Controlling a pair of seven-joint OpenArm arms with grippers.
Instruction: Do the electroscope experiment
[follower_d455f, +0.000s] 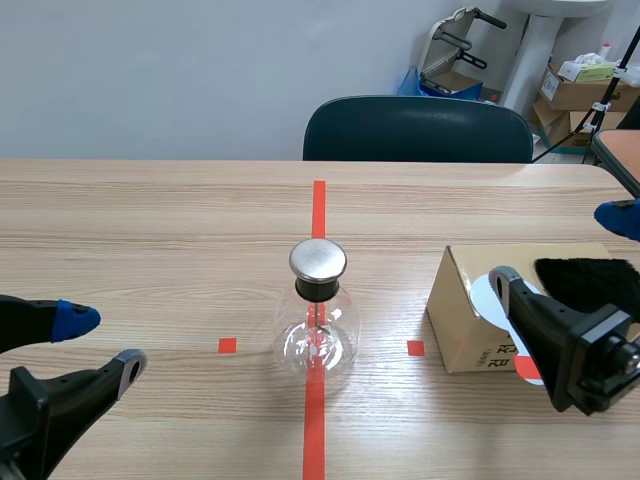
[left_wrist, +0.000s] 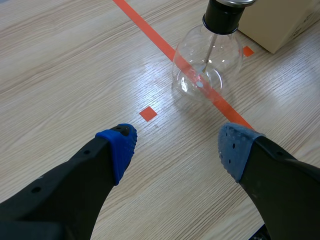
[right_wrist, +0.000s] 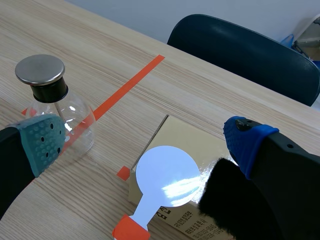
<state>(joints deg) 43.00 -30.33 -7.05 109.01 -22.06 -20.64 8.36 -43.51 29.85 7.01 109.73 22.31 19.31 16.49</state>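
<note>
Right gripper (right_wrist: 145, 140): its fingers are standing spread wide and holding nothing. It is hovering above a cardboard box (right_wrist: 187, 131), one dotted pad toward the flask and the other over the far side of the box top.

A white disc paddle (right_wrist: 167, 175) is lying on the box directly under this gripper. Its orange-red handle end appears to be reaching past the box's near edge. A black furry cloth (right_wrist: 230, 205) is resting on the same box top, just beside the disc.

Left gripper (left_wrist: 177, 147): its fingers are likewise standing apart and empty. It is hanging well above the wooden table (follower_d455f: 150, 220), with a small orange-red tape square ahead of it.

The electroscope (follower_d455f: 318, 320), a clear glass flask with a black stopper and a round metal cap, is standing upright on the central tape line between the two arms. It is well apart from both grippers. A thin rod is running down from its stopper into the bulb. Whether any leaves are hanging spread there cannot be told.

A dark chair (follower_d455f: 420, 130) is standing at the far side of the table.

Progress, as judged: nothing is being gripped and the charging tools are lying untouched, so the experiment is only beginning. Lifting the disc or cloth, rubbing them together and bringing the charged piece to the metal cap all appear to be outstanding.
</note>
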